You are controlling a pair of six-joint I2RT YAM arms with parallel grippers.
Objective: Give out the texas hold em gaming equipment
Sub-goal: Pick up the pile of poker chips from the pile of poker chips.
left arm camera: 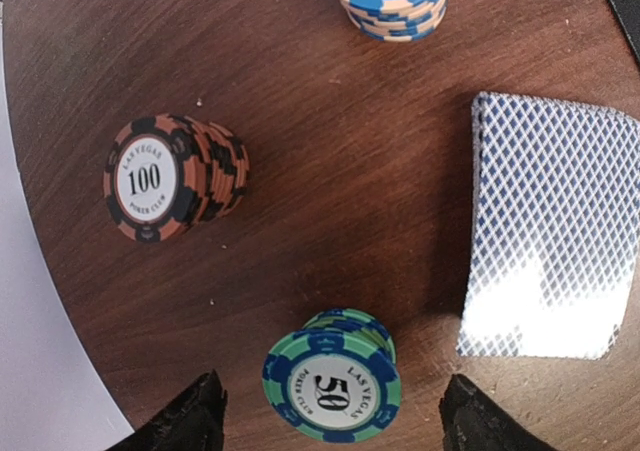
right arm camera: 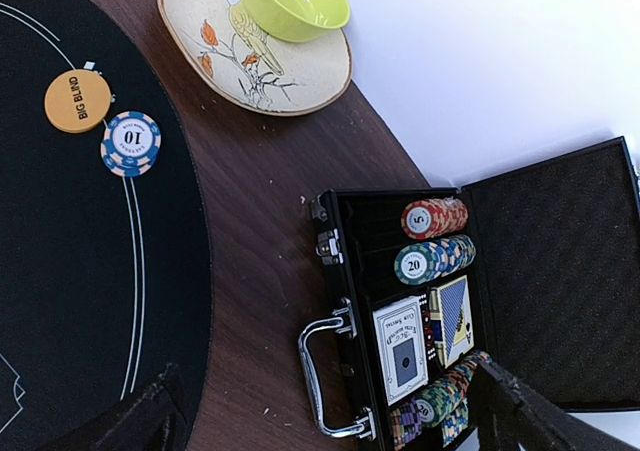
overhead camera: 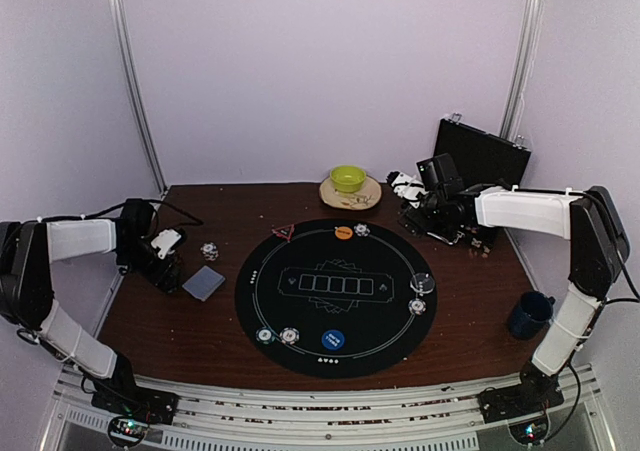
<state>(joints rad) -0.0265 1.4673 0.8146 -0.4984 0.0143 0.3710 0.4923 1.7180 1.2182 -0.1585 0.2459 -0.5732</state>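
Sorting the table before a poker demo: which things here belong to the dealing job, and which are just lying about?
Job: card deck, chip stacks, Big Blind disc, blue disc, red triangle marker, open chip case.
Lying about: green bowl, its plate, dark blue mug.

From my station I see a dark brown wooden tabletop (overhead camera: 470,301), with a round black felt mat (overhead camera: 385,321) printed in white lines lying across its middle. At the far edge, just beyond the mat, a lime-green bowl (overhead camera: 347,177) sits on a cream plate (overhead camera: 368,199) painted with a bird and leaves. A black hard case (overhead camera: 487,153) stands open in the far right corner, its silver handle (right arm camera: 318,383) turned toward the mat. A dark blue mug (overhead camera: 528,314) stands near the right edge, well apart from the case. Pale walls close in the back and sides.
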